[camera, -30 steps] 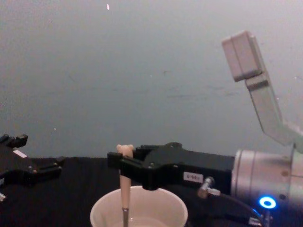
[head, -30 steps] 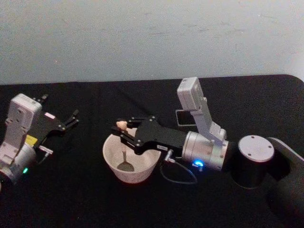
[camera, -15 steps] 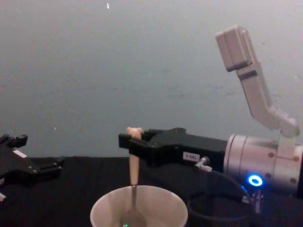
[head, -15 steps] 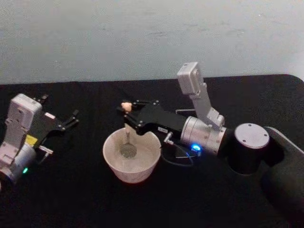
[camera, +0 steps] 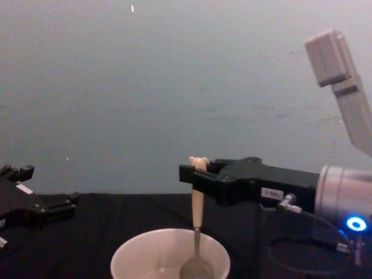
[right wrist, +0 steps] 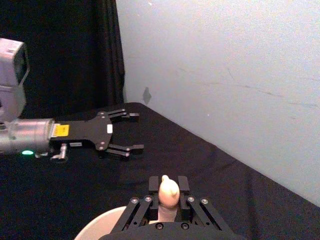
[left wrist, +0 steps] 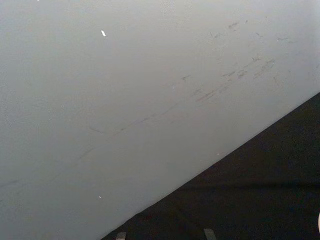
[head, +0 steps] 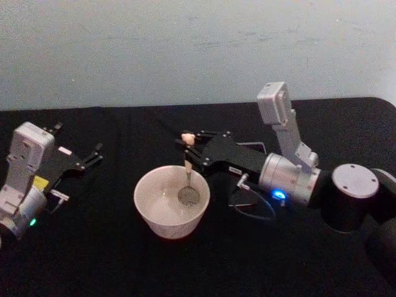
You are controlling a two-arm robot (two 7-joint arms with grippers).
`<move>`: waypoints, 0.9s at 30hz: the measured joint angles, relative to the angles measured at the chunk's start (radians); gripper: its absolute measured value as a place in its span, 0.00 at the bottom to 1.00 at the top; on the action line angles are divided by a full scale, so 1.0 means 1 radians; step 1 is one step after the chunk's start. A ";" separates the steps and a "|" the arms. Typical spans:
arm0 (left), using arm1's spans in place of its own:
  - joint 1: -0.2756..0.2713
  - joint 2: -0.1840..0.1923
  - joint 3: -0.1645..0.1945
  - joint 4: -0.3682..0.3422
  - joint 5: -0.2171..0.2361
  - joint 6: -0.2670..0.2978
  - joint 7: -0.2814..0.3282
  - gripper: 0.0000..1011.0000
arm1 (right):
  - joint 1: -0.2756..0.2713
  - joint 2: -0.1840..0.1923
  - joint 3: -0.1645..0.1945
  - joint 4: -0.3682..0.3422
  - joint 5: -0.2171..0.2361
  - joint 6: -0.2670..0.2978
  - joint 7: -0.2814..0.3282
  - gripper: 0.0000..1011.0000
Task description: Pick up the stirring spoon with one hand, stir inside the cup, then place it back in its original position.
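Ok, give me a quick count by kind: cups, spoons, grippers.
cup: 1
stirring spoon: 1
grippers: 2, namely the left gripper, parked with jaws open, and the right gripper, holding the spoon in the cup
Total: 4

The stirring spoon (camera: 197,200) has a cream handle and a shiny silver bowl. The cup (head: 164,225) is off-white. The right gripper (camera: 193,173) is black with a silver wrist and blue light; the left gripper (right wrist: 135,131) black, with what looks like a yellow label. The tabletop (head: 93,260) is black.
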 joint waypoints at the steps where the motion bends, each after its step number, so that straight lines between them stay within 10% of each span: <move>1: 0.000 0.000 0.000 0.000 0.000 0.000 0.000 0.99 | -0.011 0.012 0.005 -0.018 0.007 0.003 0.004 0.21; 13: 0.000 0.000 0.000 0.000 0.000 0.000 0.000 0.99 | -0.074 0.060 -0.013 -0.121 0.040 0.020 0.042 0.21; 27: 0.000 0.000 0.000 0.000 0.000 0.000 0.000 0.99 | -0.030 0.002 -0.053 -0.082 0.041 0.021 0.028 0.21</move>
